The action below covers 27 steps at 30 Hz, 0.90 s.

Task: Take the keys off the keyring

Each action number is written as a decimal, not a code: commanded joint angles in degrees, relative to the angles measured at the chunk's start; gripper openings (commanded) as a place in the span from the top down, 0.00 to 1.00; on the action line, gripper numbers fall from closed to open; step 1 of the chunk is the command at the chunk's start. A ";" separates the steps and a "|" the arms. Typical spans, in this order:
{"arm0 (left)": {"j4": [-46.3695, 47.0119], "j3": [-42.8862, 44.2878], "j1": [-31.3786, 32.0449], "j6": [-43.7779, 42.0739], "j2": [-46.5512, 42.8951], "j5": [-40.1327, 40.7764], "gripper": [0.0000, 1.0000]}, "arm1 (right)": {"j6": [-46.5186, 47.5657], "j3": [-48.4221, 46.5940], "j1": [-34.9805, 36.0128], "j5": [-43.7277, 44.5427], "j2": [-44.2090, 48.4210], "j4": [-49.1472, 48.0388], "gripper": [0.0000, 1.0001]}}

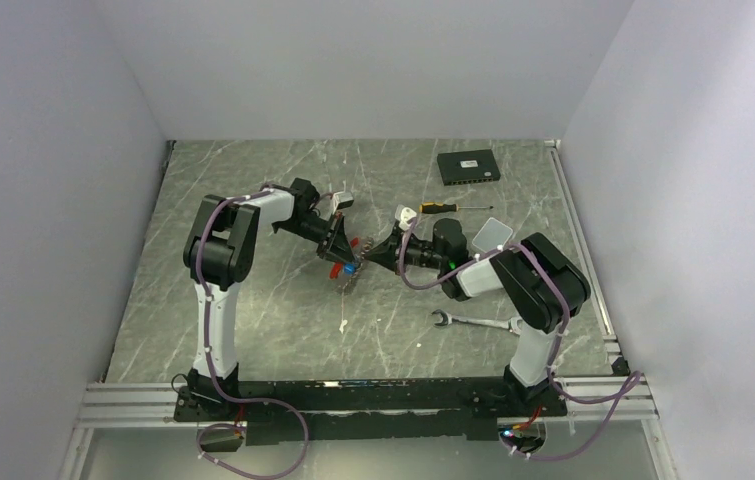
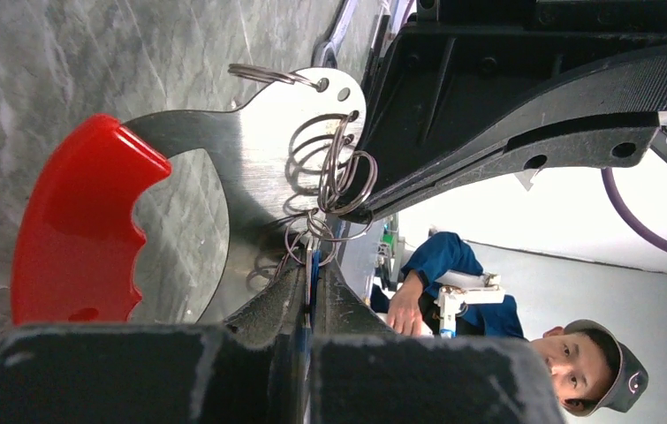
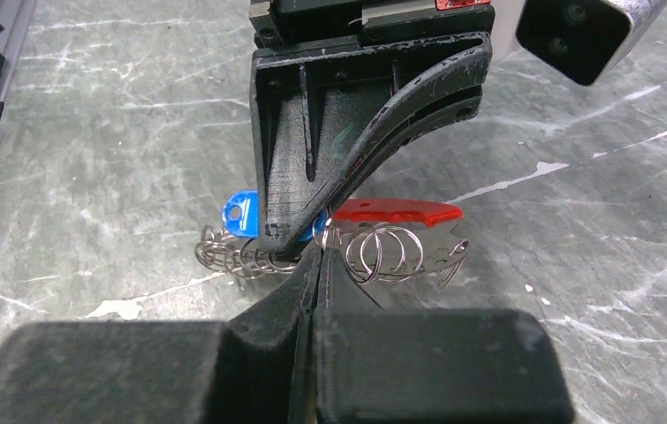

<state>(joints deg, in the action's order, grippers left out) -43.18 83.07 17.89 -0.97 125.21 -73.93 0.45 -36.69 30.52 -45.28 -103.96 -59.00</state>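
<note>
The keyring (image 3: 382,252) is a bunch of thin silvery wire rings with a red grip handle on a flat metal plate (image 2: 259,150). It sits just above the table between both grippers. My left gripper (image 2: 314,265) is shut on the blue-headed key (image 3: 239,215), whose blue edge shows between its fingers. My right gripper (image 3: 321,252) is shut on one ring of the keyring. A chain of small rings (image 3: 232,256) trails beside the key. In the top view the left gripper (image 1: 338,250) and right gripper (image 1: 378,255) meet tip to tip at mid-table. Any other keys are hidden.
A silver wrench (image 1: 473,321) lies near the right arm's base. A yellow-and-black screwdriver (image 1: 443,206) and a flat black box (image 1: 468,166) lie at the back right. White walls close in three sides. A person (image 2: 488,291) sits beyond the table in the left wrist view.
</note>
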 commanded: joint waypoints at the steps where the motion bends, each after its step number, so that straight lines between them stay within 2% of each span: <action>1: 0.56 0.63 0.93 -1.56 0.49 1.12 1.00 | -3.50 0.38 0.50 -1.44 1.23 -14.28 1.00; 9: -1.07 1.00 0.92 -2.63 -0.48 -0.17 0.99 | -5.80 1.13 0.46 -1.62 2.94 -18.50 1.00; 13: -2.23 1.36 0.02 -3.52 -2.41 -0.20 0.88 | -7.10 0.99 0.42 -2.84 3.65 -18.87 1.00; 17: -3.90 2.10 -1.38 -4.87 -4.67 -0.73 0.83 | -9.20 -0.12 0.26 -4.09 4.43 -18.15 1.00; 22: -12.63 5.96 -2.17 -13.28 -6.43 -2.37 0.61 | -11.74 -2.29 -0.47 -6.09 5.53 -15.32 1.00; 23: -7.25 6.91 -2.51 -14.89 -6.89 -2.40 0.57 | -12.26 -2.78 -0.73 -6.54 5.75 -14.81 1.00; 24: -14.94 7.64 -3.00 -16.17 -7.57 -2.51 0.56 | -12.50 -3.22 -0.93 -6.88 6.06 -14.18 1.00; 27: -16.31 9.00 -5.86 -16.60 -9.97 -2.71 0.53 | -13.00 -5.09 -1.62 -8.06 6.98 -10.98 1.00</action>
<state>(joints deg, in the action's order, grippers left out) -54.33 88.95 14.85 -11.75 120.97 -75.33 -10.13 -38.00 29.80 -49.78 -100.31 -68.27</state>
